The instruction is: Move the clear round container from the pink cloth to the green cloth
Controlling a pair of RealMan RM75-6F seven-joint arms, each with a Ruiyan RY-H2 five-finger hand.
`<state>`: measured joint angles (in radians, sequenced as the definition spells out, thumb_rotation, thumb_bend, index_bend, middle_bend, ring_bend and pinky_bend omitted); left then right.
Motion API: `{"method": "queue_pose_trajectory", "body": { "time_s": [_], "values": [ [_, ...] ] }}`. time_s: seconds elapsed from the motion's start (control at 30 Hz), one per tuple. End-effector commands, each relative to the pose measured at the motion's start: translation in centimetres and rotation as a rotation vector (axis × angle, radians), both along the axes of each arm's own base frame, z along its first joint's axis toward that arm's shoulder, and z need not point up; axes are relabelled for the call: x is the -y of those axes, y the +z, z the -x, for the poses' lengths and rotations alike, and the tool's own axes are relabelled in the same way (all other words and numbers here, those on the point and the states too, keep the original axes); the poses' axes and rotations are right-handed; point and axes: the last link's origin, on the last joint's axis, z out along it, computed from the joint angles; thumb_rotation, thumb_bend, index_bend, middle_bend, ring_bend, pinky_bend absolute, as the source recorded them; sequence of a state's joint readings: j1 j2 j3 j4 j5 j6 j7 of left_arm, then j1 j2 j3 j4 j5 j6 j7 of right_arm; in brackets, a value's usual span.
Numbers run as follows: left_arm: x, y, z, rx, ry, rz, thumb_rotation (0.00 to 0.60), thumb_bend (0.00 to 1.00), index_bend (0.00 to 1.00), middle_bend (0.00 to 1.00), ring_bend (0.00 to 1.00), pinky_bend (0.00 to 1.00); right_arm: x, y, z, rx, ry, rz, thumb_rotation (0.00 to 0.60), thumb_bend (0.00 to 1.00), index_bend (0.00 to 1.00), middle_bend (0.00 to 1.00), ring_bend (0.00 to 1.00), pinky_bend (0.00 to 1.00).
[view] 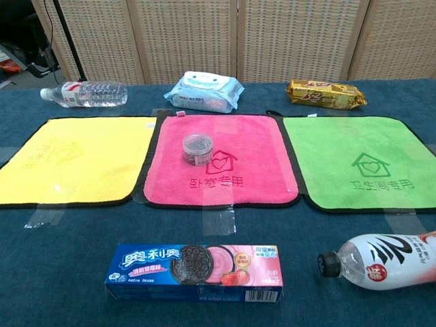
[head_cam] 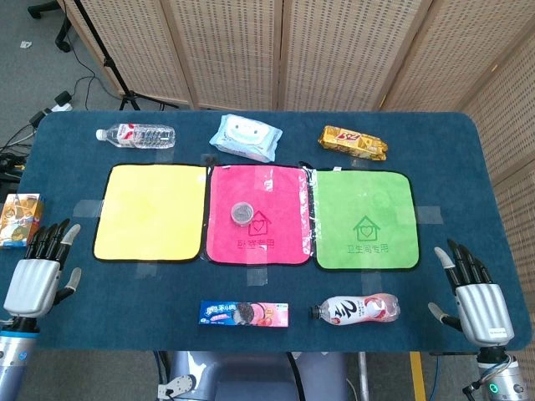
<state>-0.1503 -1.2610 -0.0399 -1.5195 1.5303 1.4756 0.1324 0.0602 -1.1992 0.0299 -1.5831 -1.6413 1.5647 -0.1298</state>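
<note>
Nearest the robot, the left hand (head_cam: 33, 280) and the right hand (head_cam: 478, 298) hover at the table's (head_cam: 493, 200) front corners, fingers spread, nothing in either. Between them, just in front of the pink cloth (view: 221, 163), lie the Oreo box (view: 194, 272) and, off to its right, a capped drink bottle (view: 381, 260) on its side. Now the pink cloth itself: the clear round container (view: 197, 148) stands upright on it, left of the printed house. The green cloth (view: 361, 162) flanks it on the right, the yellow cloth (view: 71, 160) on the left. Beyond the pink cloth: a wipes pack (view: 204, 92), a water bottle (view: 85, 93) further left, a gold snack packet (view: 325, 95) further right
</note>
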Motion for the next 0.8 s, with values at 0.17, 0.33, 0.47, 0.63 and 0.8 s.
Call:
{"method": "queue_pose_trajectory", "body": {
  "time_s": [0.17, 0.33, 0.47, 0.63, 0.8],
  "values": [
    [0.1, 0.06, -0.07, 0.001, -0.002, -0.001, 0.6, 0.44, 0.0, 0.0, 0.0, 0.05, -0.21, 0.15, -0.06, 0.002, 0.007, 0.004, 0.6, 0.16, 0.0, 0.0, 0.0, 0.17],
    [0.23, 0.2, -0.17, 0.004, -0.006, -0.007, 0.6, 0.44, 0.0, 0.0, 0.0, 0.05, -0.34, 0.29, -0.09, 0.008, 0.009, 0.005, 0.6, 0.16, 0.0, 0.0, 0.0, 0.17],
    [0.22, 0.24, -0.2, 0.007, -0.009, -0.006, 0.6, 0.44, 0.0, 0.0, 0.0, 0.05, -0.33, 0.22, -0.2, 0.009, 0.01, 0.004, 0.6, 0.16, 0.0, 0.0, 0.0, 0.17],
    [-0.06, 0.42, 0.08, 0.013, 0.003, -0.007, 0.6, 0.44, 0.0, 0.0, 0.0, 0.05, -0.13, -0.22, -0.19, -0.008, 0.002, -0.007, 0.6, 0.17, 0.0, 0.0, 0.0, 0.17],
    [0.14, 0.39, -0.08, 0.03, -0.001, 0.004, 0.6, 0.44, 0.0, 0.0, 0.0, 0.05, -0.24, -0.38, -0.31, -0.017, 0.009, -0.009, 0.6, 0.18, 0.0, 0.0, 0.0, 0.17]
  ]
}}
